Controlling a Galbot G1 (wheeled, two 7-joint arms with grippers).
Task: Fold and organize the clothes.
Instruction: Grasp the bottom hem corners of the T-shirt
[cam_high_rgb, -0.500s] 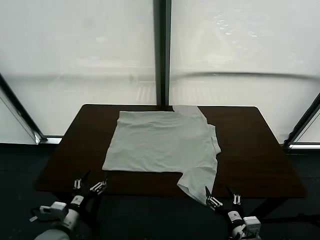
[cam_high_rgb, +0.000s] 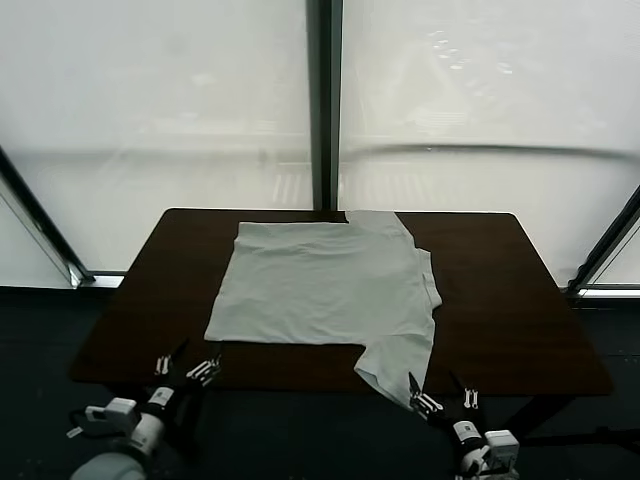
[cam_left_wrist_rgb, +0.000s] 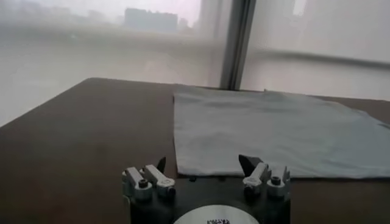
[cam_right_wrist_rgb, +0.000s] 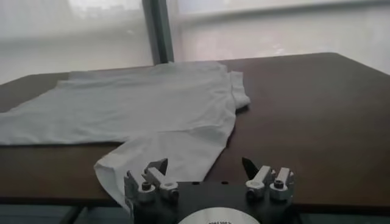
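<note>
Where table (cam_high_rgb: 500, 300) ends, T-shirt (cam_high_rgb: 325, 285) sleeve beside right pincer (cam_high_rgb: 440, 392) (agape).

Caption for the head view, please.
White T-shirt spread on dark table; open left gripper and right gripper at near edge.

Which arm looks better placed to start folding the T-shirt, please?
Probably the right. The right gripper, open, sits at the near table edge right by the T-shirt sleeve that droops over it. The left gripper, also open, waits short of the shirt's near left corner with bare table between.
</note>
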